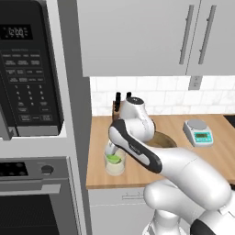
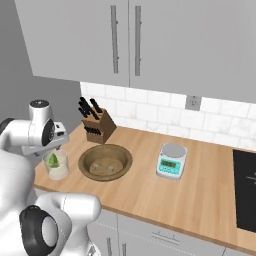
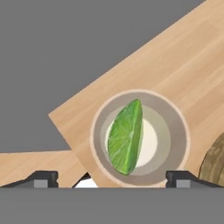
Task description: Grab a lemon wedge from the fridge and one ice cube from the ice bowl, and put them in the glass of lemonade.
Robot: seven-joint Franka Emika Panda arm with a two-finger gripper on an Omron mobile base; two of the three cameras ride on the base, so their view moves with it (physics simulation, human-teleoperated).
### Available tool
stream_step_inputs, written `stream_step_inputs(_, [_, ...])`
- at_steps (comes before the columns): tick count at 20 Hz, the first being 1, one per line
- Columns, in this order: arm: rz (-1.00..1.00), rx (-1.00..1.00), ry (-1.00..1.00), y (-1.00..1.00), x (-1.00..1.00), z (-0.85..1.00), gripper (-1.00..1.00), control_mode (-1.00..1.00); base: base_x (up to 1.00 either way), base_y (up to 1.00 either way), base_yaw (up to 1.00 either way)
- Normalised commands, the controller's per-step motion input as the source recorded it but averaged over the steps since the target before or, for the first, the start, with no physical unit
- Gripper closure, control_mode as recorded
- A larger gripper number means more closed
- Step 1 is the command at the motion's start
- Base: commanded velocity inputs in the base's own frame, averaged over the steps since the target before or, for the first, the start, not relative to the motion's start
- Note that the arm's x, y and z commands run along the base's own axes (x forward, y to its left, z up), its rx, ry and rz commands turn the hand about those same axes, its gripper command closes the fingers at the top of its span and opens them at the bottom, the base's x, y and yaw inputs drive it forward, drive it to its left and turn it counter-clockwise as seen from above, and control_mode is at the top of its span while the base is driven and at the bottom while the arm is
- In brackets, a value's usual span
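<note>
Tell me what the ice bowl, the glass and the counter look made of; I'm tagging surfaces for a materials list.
The ice bowl looks like wood, brown and matte with a mottled grain. The glass of lemonade seems clear glass, since the pale drink and the lemon wedge show through. The counter looks like light wood in planks, satin at most.

Hand view straight down over glass [image 3: 140, 138]
</note>
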Motion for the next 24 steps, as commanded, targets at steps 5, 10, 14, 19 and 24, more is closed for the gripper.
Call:
stream_step_inputs(5, [-0.07, 0.03, -0.07, -0.11, -0.21, 0.0, -1.0, -1.0, 0.0, 0.0, 0.0])
stream_step_inputs(10, [-0.17, 0.1, -0.26, -0.36, -0.57, 0.09, -1.0, -1.0, 0.0, 0.0, 0.0])
stream_step_inputs(14, [-0.19, 0.0, -0.1, -0.39, -0.18, 0.65, -1.0, -1.0, 0.0, 0.0, 0.0])
stream_step_inputs(19, [-0.19, 0.0, 0.0, -0.57, -0.1, 0.83, -1.0, -1.0, 0.0, 0.0, 0.0])
stream_step_inputs(24, [-0.18, 0.07, 0.0, -0.7, -0.01, -0.01, -1.0, -1.0, 0.0, 0.0, 0.0])
